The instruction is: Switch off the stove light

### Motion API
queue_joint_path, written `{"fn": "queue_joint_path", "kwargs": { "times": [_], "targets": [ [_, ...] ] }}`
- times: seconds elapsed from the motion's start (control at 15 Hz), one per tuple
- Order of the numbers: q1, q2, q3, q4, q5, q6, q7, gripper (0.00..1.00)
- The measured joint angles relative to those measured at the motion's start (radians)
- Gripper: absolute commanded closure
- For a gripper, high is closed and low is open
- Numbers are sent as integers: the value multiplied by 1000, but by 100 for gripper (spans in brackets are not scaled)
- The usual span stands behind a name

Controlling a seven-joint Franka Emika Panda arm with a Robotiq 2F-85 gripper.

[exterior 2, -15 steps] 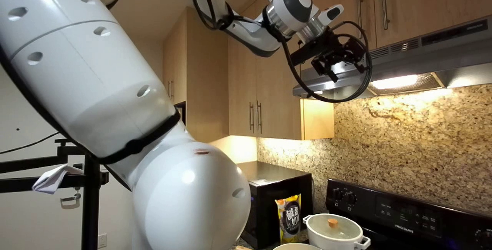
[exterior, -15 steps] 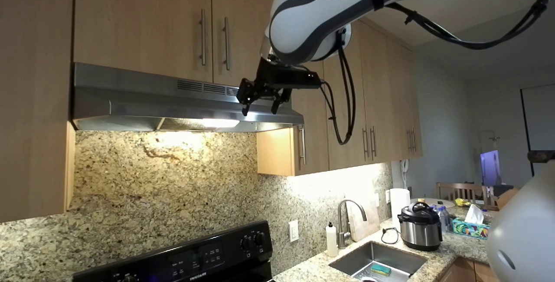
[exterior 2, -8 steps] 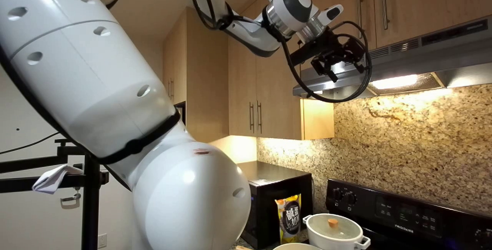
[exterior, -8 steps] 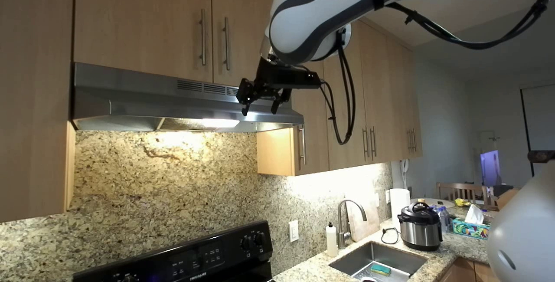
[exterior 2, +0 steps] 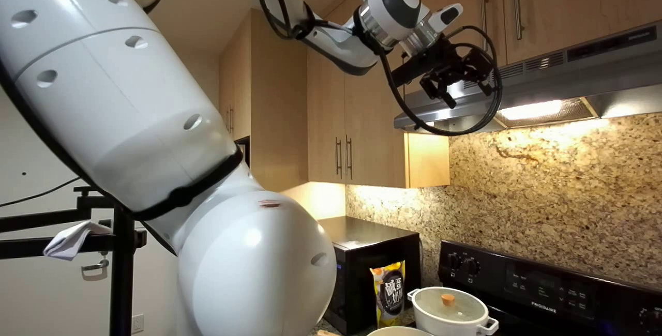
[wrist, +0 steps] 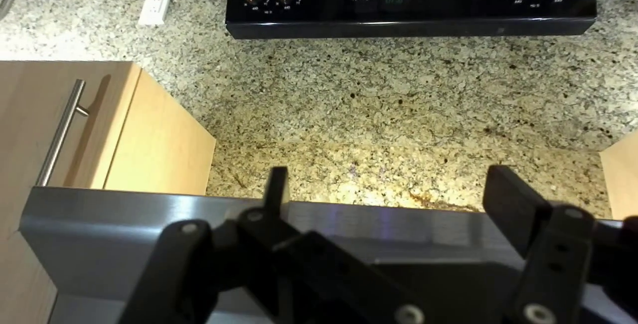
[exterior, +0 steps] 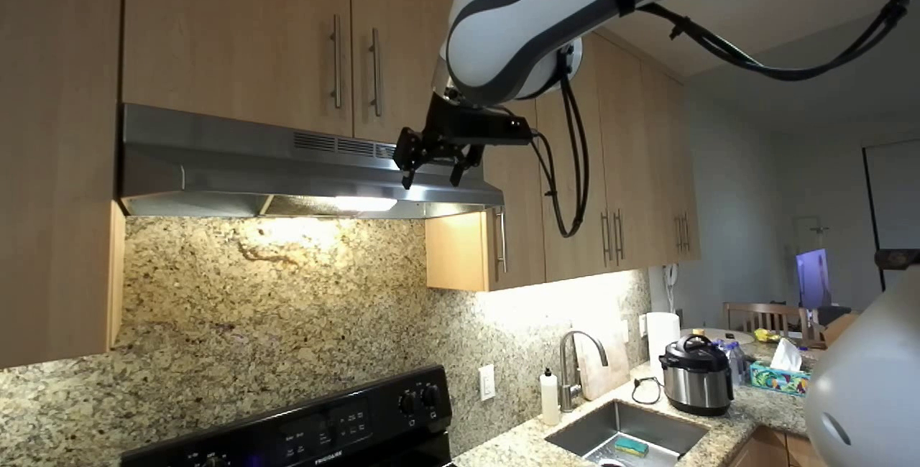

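Observation:
The stove light (exterior: pixel 365 204) glows under the steel range hood (exterior: pixel 237 165); the lit light (exterior 2: pixel 531 110) and the hood (exterior 2: pixel 548 88) also show in an exterior view. A dark strip (exterior 2: pixel 612 44) lies on the hood's upper front in that view; switch details are too small to tell. My black gripper (exterior: pixel 431 182) is open and empty, pointing down before the hood's front; it also shows in an exterior view (exterior 2: pixel 469 96). In the wrist view, which is upside down, the gripper (wrist: pixel 386 179) has its fingers wide apart over the hood's front edge (wrist: pixel 149 209).
Wooden cabinets (exterior: pixel 237 29) with bar handles stand above and beside the hood. The black stove panel (wrist: pixel 413 0) and granite backsplash (wrist: pixel 398 89) lie below it. A white pot (exterior 2: pixel 450 315) is on the stove. A cable loop (exterior 2: pixel 457 134) hangs around the wrist.
My gripper and its hanging cable have risen very slightly in the last half second. The gripper stays open and the stove light stays lit.

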Motion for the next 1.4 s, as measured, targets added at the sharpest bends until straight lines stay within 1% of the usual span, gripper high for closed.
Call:
{"fn": "queue_joint_path", "kwargs": {
  "times": [0.13,0.27,0.6,0.8,1.13,1.4],
  "targets": [
    [-17,0,4,11,-4,6,0,0],
    [-46,3,9,27,-33,34,3,0],
    [-165,40,43,85,-131,165,61,0],
    [-214,80,63,129,-158,215,73,0],
    [-227,145,58,197,-159,284,76,0],
    [-215,182,32,232,-150,378,76,0]
  ]
}}
